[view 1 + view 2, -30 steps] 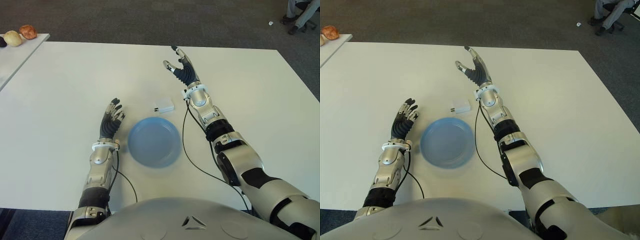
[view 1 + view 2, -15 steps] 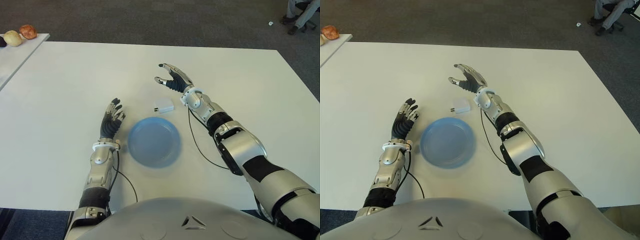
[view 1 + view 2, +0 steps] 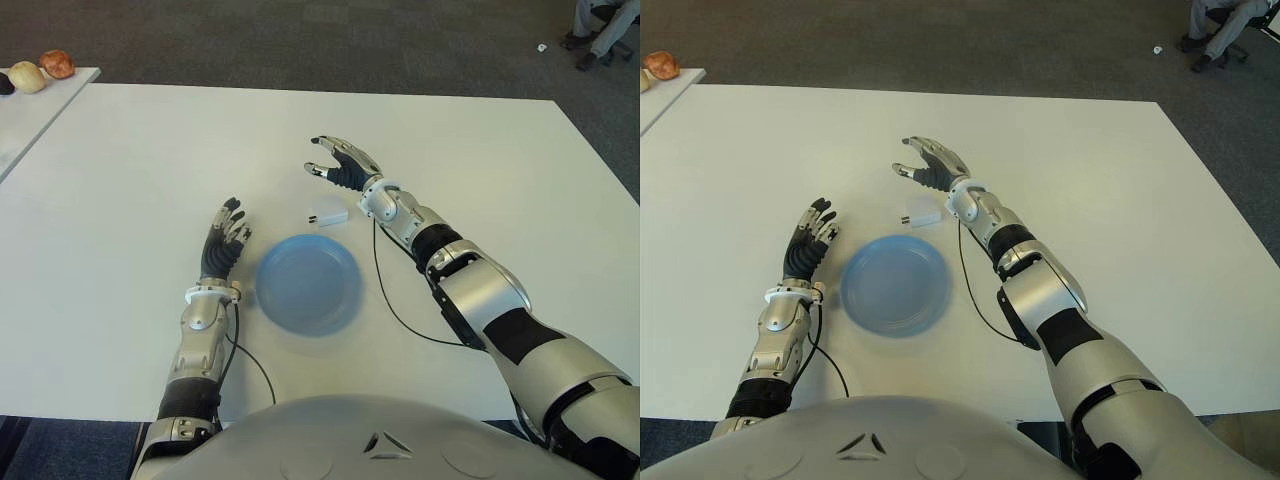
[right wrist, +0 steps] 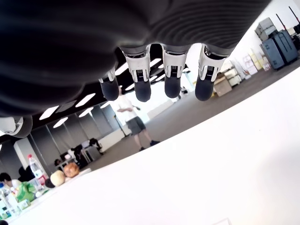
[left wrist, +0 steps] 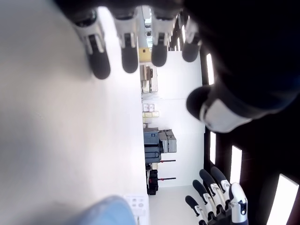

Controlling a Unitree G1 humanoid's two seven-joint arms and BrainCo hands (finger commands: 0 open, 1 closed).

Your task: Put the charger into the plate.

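Just below the right hand (image 3: 338,166), held with fingers spread and empty, the small white block charger (image 3: 328,212) is seen on the white table (image 3: 120,180), beside the round blue plate (image 3: 308,284). Beside the plate's other side, the left hand (image 3: 222,245) is held open. The charger's prongs are hardly made out.

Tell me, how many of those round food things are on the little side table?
3 show in the left eye view at the side table's corner: an orange-brown one, a pale one, a dark one cut off. More may lie out of view.

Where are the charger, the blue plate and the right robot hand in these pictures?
charger (image 3: 328,212): left eye view, middle of its white body.
blue plate (image 3: 308,284): left eye view, bare centre of the dish.
right robot hand (image 3: 340,165): left eye view, middle of the open hand.
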